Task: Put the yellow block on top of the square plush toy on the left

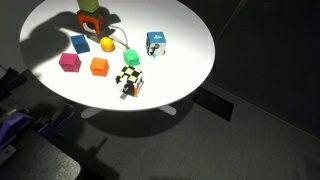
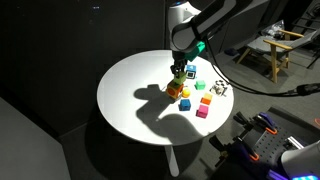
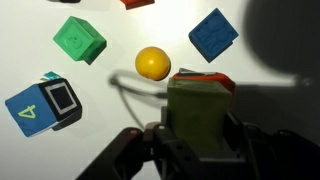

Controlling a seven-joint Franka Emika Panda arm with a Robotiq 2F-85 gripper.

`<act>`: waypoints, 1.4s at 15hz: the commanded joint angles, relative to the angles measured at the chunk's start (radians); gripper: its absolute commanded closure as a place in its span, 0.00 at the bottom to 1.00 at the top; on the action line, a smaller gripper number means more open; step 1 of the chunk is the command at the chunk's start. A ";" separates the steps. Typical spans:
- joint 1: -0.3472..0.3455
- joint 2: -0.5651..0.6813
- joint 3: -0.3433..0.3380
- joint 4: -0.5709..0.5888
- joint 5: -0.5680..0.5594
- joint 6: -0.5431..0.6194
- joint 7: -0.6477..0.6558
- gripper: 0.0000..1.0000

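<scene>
Gripping yellow block [image 3: 203, 118] on opposite flat sides, jaws clamped; block between jaws, square plush toy [image 3: 200, 78] just under jaws. Block likely light, rigid, slick; plush top soft, could tip block. Contact unclear.

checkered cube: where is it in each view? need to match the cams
In an exterior view: the checkered cube sits near the lower edge of the table, below the green block.
In an exterior view: it sits by the table's right edge.
Wrist view: not in it; the pincer grips the yellow block there.
Shared landmark: the white table, also in the wrist view.
</scene>
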 commanded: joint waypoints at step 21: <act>-0.004 0.011 0.008 -0.013 -0.024 0.051 -0.032 0.73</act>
